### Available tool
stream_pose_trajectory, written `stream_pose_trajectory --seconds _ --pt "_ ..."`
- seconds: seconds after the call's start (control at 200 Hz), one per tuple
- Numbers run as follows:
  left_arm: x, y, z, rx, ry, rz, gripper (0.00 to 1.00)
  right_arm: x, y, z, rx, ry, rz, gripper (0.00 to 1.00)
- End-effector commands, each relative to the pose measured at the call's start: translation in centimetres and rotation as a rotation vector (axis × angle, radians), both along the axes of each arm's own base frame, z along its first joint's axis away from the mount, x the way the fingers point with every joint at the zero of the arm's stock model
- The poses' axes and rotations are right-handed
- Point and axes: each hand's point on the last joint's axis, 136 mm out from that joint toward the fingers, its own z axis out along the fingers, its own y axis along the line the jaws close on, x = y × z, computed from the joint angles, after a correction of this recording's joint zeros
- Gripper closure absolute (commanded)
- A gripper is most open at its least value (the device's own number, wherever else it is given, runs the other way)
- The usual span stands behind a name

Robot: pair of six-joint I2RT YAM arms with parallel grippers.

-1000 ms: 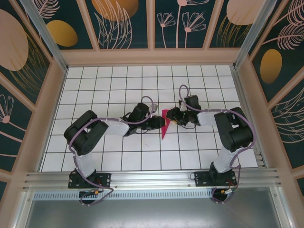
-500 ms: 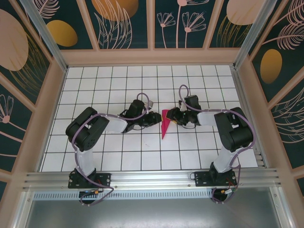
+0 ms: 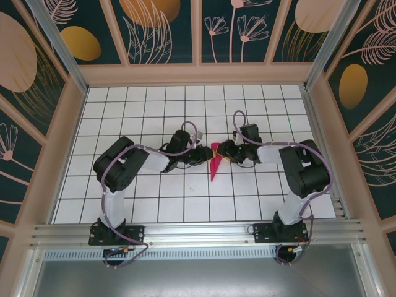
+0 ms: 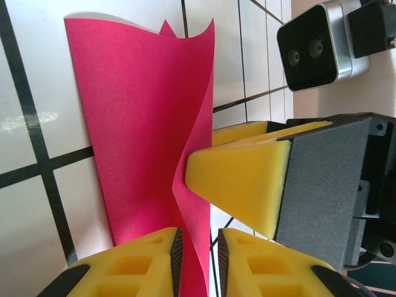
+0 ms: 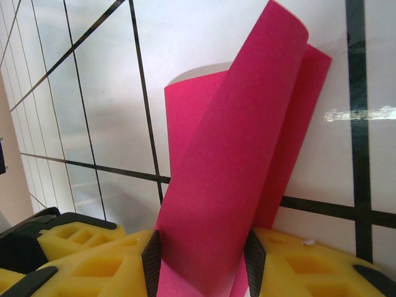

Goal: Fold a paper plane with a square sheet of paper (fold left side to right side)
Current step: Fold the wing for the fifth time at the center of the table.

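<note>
Counter: we are working over a white counter (image 3: 136, 117) ruled with black grid lines, inside walls (image 3: 161, 28) painted with plant patterns.
Paper, from above: the folded sheet of paper (image 3: 214, 164) is lying near the middle of the counter, between our two arms. We are seeing it as a narrow magenta-pink shape, wider at its far end and tapering to a point toward our bases.
Paper, up close: in the wrist views its layers are not lying flat. One flap is curling up off the counter, and a rounded fold is standing over the lower layer.
Left gripper: our left gripper (image 3: 206, 155) is reaching in from the left of the paper, low over the counter.
Left jaws: they are standing almost closed, but we are not yet pinching the paper between the two yellow fingers (image 4: 139, 263).
Right gripper: our right gripper (image 3: 223, 152) is reaching in from the right, at the paper's wider far end.
Right jaws: they are standing partly apart and gripping the curled paper, which is filling the gap and touching both pads.
Grippers together: the two are meeting at the paper, close to each other. In the left wrist view the tip of the right gripper's yellow finger (image 4: 241, 179) is meeting the raised flap just beside our left jaws.
</note>
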Motion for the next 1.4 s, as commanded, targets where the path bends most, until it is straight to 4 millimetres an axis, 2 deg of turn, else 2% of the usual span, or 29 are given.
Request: stream_pose_trajectory --seconds 0.0,0.295,0.44,0.836,1.236,1.396 --pt "0.5 -0.6 0.4 -0.025 -0.007 -0.008 0.74 -0.8 -0.7 -3.6 -0.101 0.052 -0.005 0.56" --pt "0.6 -0.9 0.2 -0.034 -0.003 -0.017 0.73 -0.8 -0.7 -3.6 -0.1 0.053 -0.002 0.56" --pt "0.7 -0.9 -0.3 -0.029 0.007 -0.017 0.76 -0.8 -0.7 -3.7 -0.102 0.055 -0.003 0.56" --pt "1.0 -0.3 -0.8 0.026 -0.009 0.006 0.96 -0.9 -0.8 -4.0 -0.108 0.065 0.0 0.56" --pt "1.5 0.2 -1.7 0.061 -0.012 0.019 0.98 -1.1 -0.8 -4.2 -0.112 0.07 0.003 0.56" --pt "1.3 0.3 -2.7 0.069 0.008 0.015 0.98 -0.9 -0.6 -3.8 -0.103 0.057 0.004 0.56"
